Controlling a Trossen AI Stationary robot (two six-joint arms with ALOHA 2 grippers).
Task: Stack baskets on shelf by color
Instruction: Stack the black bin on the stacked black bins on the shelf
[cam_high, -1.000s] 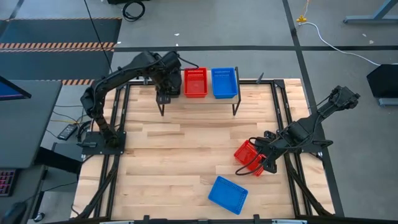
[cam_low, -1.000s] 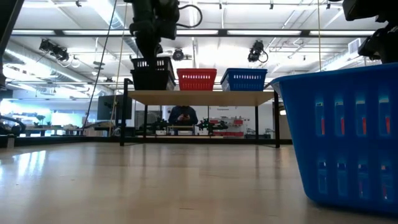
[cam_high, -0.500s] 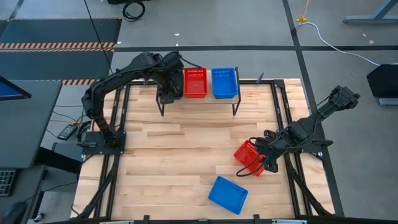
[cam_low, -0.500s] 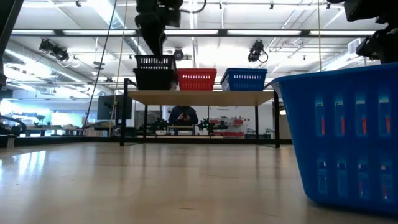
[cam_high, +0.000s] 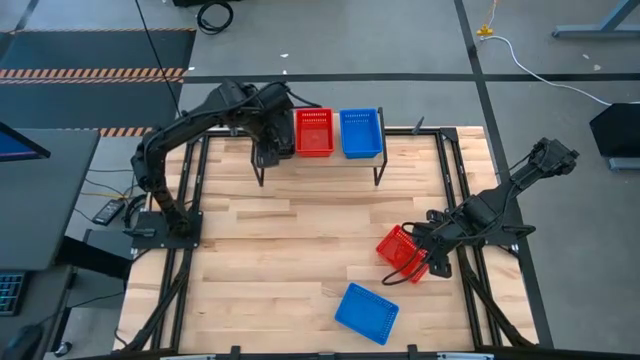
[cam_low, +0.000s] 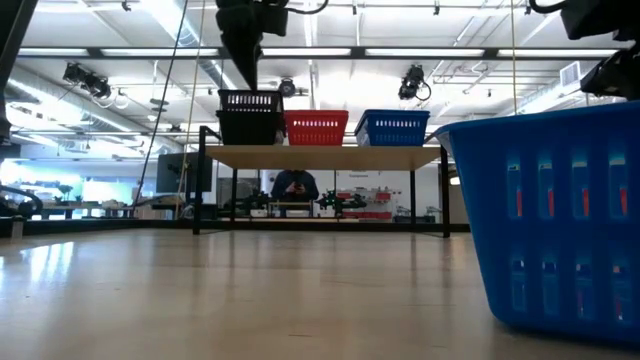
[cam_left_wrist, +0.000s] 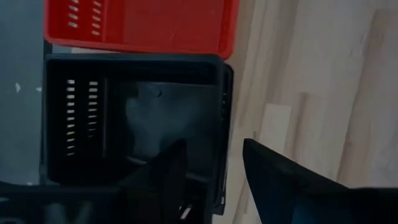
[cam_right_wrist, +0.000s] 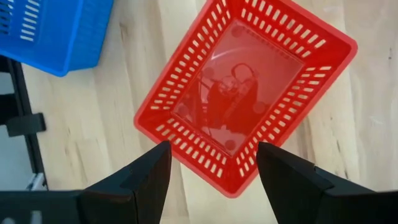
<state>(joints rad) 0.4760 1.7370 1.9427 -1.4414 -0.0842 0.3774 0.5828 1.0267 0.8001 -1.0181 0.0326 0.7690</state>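
On the shelf (cam_low: 325, 153) stand a stack of two black baskets (cam_low: 249, 115) at its left end, a red basket (cam_low: 316, 127) in the middle and a blue basket (cam_low: 393, 127) to the right. My left gripper (cam_left_wrist: 214, 163) hangs open just above the black stack, one finger over its inside and one beyond its wall. Another red basket (cam_high: 400, 245) rests on the table at the right. My right gripper (cam_right_wrist: 211, 169) hovers open above its near corner. A blue basket (cam_high: 366, 313) lies near the table's front edge.
The shelf's black legs (cam_high: 378, 175) stand on the table at the far side. The loose blue basket (cam_low: 545, 220) fills the low view's right side. Bare wooden tabletop (cam_high: 280, 250) stretches between the shelf and the loose baskets. A person sits in the room behind the shelf.
My left gripper has opened and let go of the upper black basket, which was tilted and now sits level in the lower black one. The gripper has then risen a little above the stack.
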